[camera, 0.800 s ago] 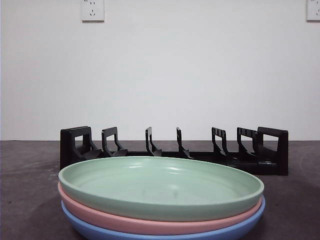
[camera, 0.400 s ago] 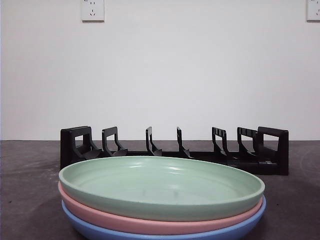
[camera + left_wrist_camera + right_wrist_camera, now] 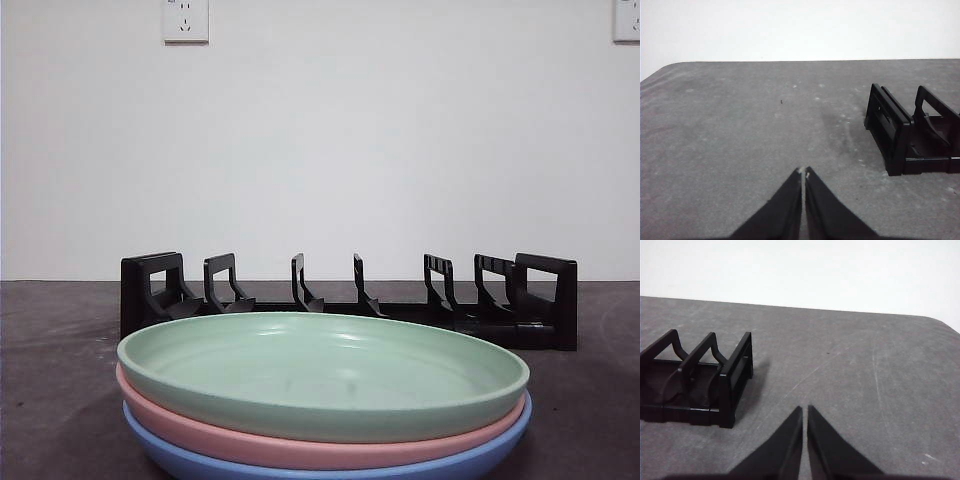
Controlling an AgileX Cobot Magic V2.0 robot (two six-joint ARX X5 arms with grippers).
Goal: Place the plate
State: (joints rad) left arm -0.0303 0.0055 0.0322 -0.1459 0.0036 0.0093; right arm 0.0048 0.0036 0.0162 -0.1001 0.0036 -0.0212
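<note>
A stack of three plates sits near the camera in the front view: a green plate on top, a pink plate under it and a blue plate at the bottom. Behind them stands a black plate rack with upright dividers and nothing in its slots. One end of the rack shows in the left wrist view and the other end in the right wrist view. My left gripper is shut and empty above bare table beside the rack. My right gripper is shut and empty beside the rack's other end. Neither arm shows in the front view.
The grey table runs wide on both sides of the rack. A white wall with two sockets stands behind the table.
</note>
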